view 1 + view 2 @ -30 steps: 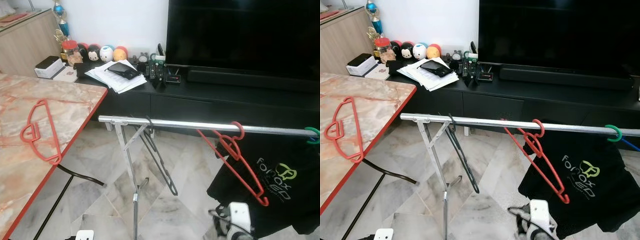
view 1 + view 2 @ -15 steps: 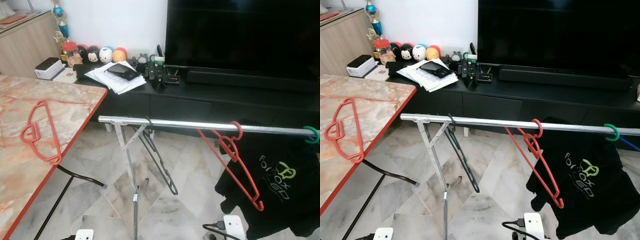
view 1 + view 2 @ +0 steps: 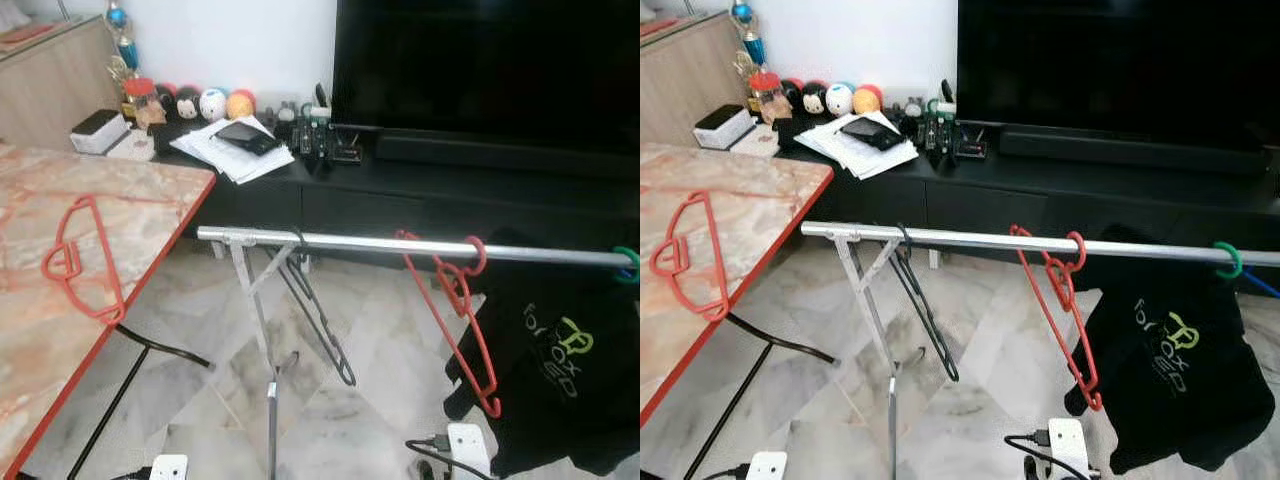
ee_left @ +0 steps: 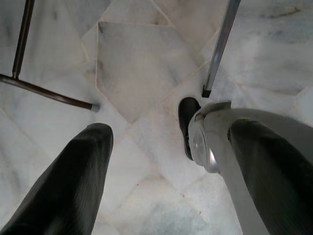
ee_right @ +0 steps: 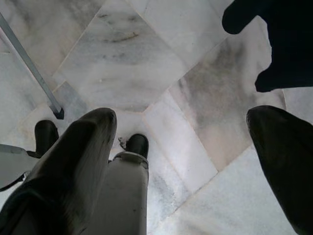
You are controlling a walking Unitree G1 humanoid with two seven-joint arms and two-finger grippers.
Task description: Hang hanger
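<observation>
A red hanger (image 3: 462, 320) is hooked on the rail (image 3: 350, 243), well above both claws. The left claw (image 4: 161, 166) and right claw (image 5: 181, 161) are held wide over the floor (image 5: 146, 54), gripping nothing.

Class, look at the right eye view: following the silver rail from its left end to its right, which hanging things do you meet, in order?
Black hanger → red hanger → black T-shirt → green hook, all on the rail.
</observation>
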